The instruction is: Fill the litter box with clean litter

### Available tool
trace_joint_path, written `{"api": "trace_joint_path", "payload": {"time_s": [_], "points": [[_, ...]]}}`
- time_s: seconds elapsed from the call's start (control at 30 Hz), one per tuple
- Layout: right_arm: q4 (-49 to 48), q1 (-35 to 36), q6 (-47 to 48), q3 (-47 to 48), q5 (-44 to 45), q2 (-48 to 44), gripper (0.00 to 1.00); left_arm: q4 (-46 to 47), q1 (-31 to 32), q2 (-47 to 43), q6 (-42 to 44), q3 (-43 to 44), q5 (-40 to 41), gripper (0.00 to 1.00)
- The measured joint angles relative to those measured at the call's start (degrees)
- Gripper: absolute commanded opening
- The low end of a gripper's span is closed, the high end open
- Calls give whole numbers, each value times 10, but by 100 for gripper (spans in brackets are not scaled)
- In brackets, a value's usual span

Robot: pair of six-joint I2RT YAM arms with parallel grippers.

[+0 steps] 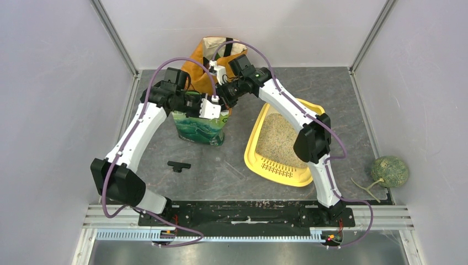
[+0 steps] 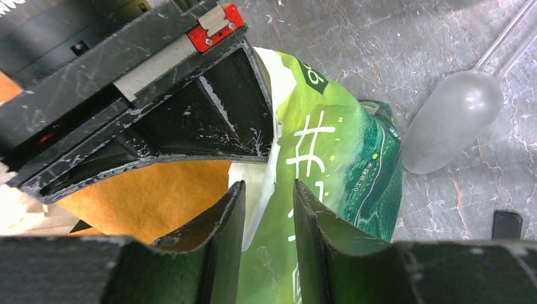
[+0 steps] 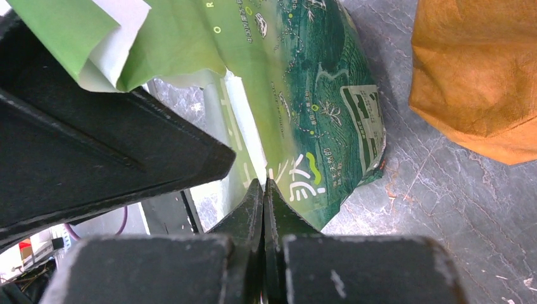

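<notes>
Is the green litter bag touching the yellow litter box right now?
Apart. The top external view shows bare grey table between the green litter bag and the yellow litter box, with no overlap.

Orange bag (image 1: 205,66), black clip (image 1: 179,165), green melon (image 1: 389,171), clear scoop (image 2: 453,120).

Both arms (image 1: 135,132) have white link shells with black joint housings, and a purple cable (image 1: 165,69) loops along each. Black bases (image 1: 243,215) bolt to a black plate. The fingers (image 2: 215,221) are scuffed black plastic; one gripper carries a small red tab (image 2: 215,28)
</notes>
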State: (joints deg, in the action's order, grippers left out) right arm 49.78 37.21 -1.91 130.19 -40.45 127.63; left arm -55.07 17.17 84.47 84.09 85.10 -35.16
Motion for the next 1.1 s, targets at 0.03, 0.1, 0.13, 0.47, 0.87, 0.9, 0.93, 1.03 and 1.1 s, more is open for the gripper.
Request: {"api": "trace_joint_path", "payload": {"time_s": [0.03, 0.1, 0.13, 0.47, 0.87, 0.9, 0.93, 1.03, 1.1], "points": [[0, 0, 0, -1, -1, 0, 0, 0, 1, 3, 4, 0, 7, 40], [0, 0, 0, -2, -3, 0, 0, 0, 3, 8, 11, -1, 16, 39], [0, 0, 0, -2, -3, 0, 0, 1, 3, 10, 14, -1, 21, 38], [-2, -2, 2, -2, -2, 0, 0, 4, 17, 16, 32, -2, 52, 6], [-24, -1, -19, 1, 11, 0, 26, -74, 29, 23, 60, 41, 65, 2], [-26, 0, -21, 3, 14, 0, 18, -78, 29, 25, 60, 44, 64, 2], [-26, 1, -23, 7, 17, 0, 13, -81, 29, 27, 60, 48, 64, 2], [-26, 2, -28, 21, 33, 0, 0, -94, 29, 34, 60, 62, 62, 2], [-26, 3, -31, 27, 45, 0, 0, -104, 29, 37, 60, 71, 61, 2]]}}
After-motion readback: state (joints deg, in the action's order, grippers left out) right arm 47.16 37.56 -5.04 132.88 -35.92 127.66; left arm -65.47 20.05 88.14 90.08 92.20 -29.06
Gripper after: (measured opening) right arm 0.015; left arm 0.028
